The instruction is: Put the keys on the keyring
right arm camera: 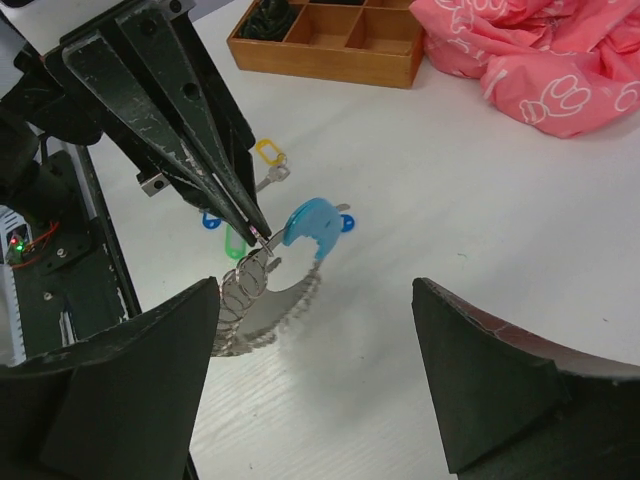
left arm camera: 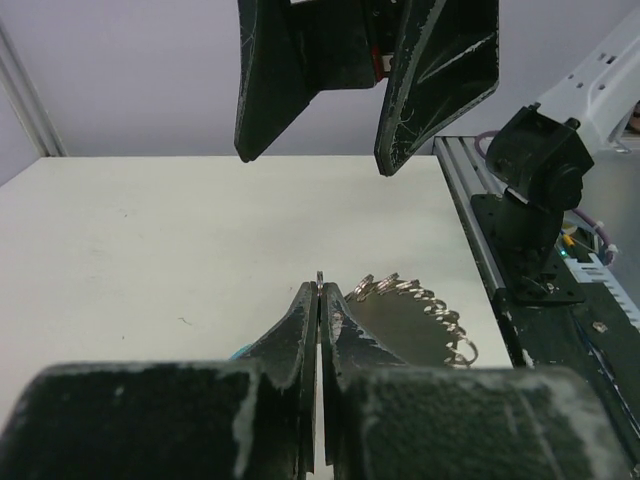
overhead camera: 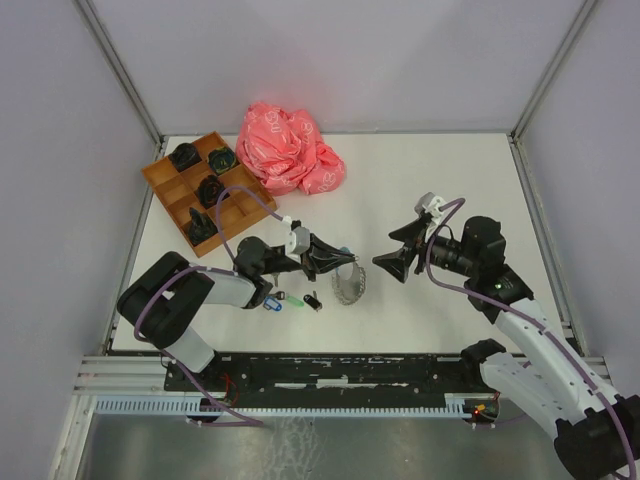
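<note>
left gripper (overhead camera: 345, 259) pinched the keyring (overhead camera: 350, 287) at centre frame, right gripper (overhead camera: 400, 250) stood spread wide just right of it

Keyring (overhead camera: 349, 287) mid-table (overhead camera: 450, 180) between left gripper (overhead camera: 343, 262) and right gripper (overhead camera: 396, 250), keys (overhead camera: 297, 298) just left of it, divided tray (overhead camera: 160, 172) at far left, crumpled bag (overhead camera: 290, 150) beside tray's right.

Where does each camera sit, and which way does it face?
Top external: above and behind, looking down on the table; left arm and right arm show.
Left wrist: on that arm, looking along the shut left gripper toward the right gripper.
Right wrist: on that arm, looking between its open fingers at the left gripper.
Shared: the keyring.
</note>
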Motion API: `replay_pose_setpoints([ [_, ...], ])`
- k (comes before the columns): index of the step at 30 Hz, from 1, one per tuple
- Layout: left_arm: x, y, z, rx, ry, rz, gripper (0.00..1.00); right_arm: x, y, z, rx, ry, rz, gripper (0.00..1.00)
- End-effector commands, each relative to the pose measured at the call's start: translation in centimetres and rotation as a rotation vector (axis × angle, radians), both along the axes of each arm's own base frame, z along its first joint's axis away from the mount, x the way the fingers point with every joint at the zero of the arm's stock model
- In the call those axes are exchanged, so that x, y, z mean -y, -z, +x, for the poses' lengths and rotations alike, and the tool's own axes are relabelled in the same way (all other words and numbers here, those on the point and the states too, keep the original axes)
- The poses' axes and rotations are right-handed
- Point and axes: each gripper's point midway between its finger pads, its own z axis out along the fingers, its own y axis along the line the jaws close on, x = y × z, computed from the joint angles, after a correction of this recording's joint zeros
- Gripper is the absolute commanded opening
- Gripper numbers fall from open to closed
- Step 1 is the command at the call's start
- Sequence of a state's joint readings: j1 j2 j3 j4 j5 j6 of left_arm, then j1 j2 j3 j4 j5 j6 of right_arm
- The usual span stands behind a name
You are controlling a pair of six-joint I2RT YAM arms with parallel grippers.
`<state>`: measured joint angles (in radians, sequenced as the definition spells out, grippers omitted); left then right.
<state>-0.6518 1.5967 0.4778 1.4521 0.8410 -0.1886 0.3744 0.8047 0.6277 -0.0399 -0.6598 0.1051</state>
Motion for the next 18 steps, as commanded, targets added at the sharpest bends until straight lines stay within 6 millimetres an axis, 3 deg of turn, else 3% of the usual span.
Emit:
replay_pose_setpoints([
  [1,-0.5,-1.6,-1.1,0.21,0.028,-0.051,0.03,-1.3,-1.0,-0.6,0.117,-0.103,0.006,0.84],
  [7,-0.6,-1.4,-1.9,0.249,0.072,-0.038,0.03,-2.1,0.7,-1.1,0.137,-0.166,-0.045,0.7],
  [11,-0.5,-1.0,-2.4,0.257,0.101,-0.028,0.03,-2.7,1.8,-1.1,0.138,-0.191,-0.068,0.54],
  [18,-0.4,-0.7,-2.4,0.253,0.115,-0.022,0.03,-3.8,2.6,-1.6,0.179,-0.24,-0.055,0.47],
])
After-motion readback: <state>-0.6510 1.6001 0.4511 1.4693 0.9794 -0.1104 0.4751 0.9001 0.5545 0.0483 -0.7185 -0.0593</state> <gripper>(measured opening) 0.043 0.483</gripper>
